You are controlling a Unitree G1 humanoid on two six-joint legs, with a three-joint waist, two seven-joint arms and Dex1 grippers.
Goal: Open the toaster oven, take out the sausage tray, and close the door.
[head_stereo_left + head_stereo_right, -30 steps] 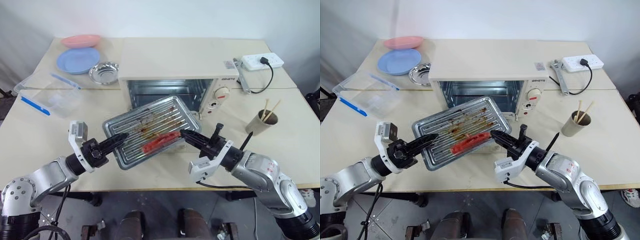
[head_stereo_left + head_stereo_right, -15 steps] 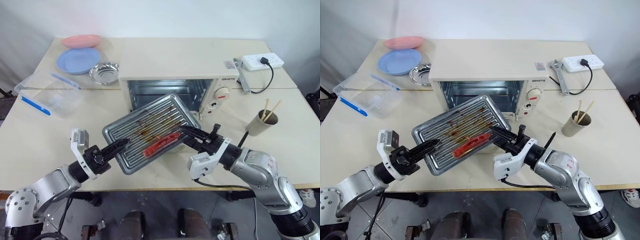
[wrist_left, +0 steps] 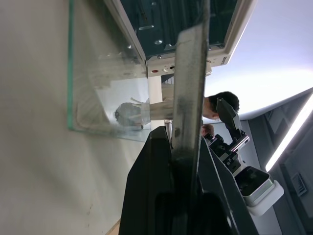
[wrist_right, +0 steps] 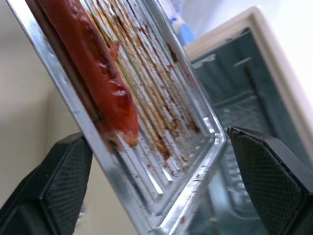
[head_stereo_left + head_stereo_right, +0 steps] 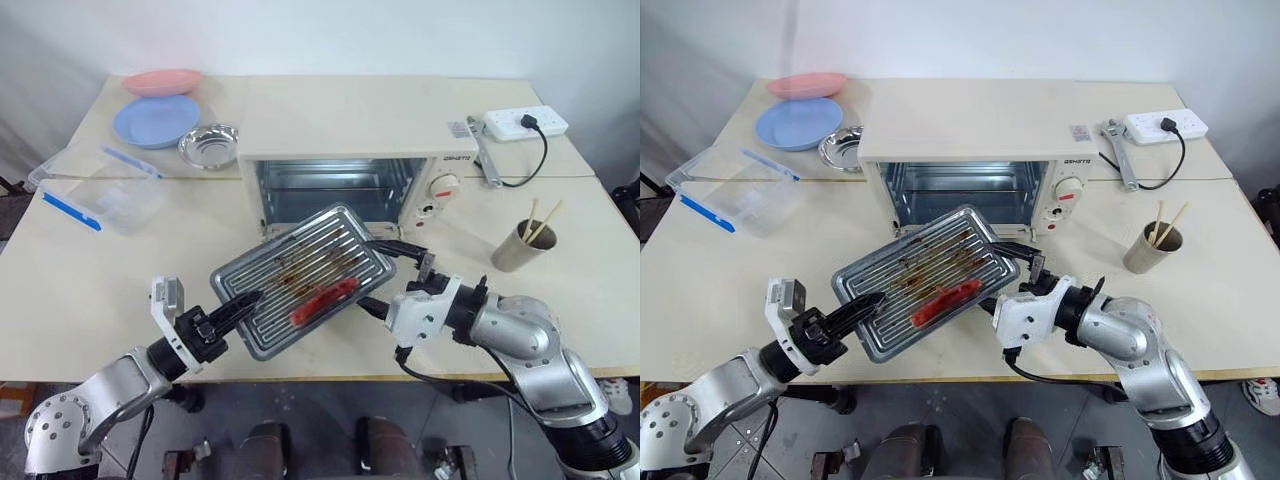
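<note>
The cream-white toaster oven stands open at mid-table. Its glass door lies folded down in front, mostly hidden under the tray in the eye views. The silver ridged sausage tray hangs tilted above the table before the oven, with the red sausage near its front edge. My left gripper is shut on the tray's left rim. My right gripper stands open at the tray's right end, one finger above the rim and one below, with the fingers apart from the metal.
At the back left are a pink plate, a blue plate and a steel bowl. A clear container with blue clips sits at the left. On the right are a power strip, a wrench and a cup of chopsticks.
My right gripper has opened and let go of the tray's right end, rolling as it did. My left gripper, still holding the tray, has sunk a little toward me.
</note>
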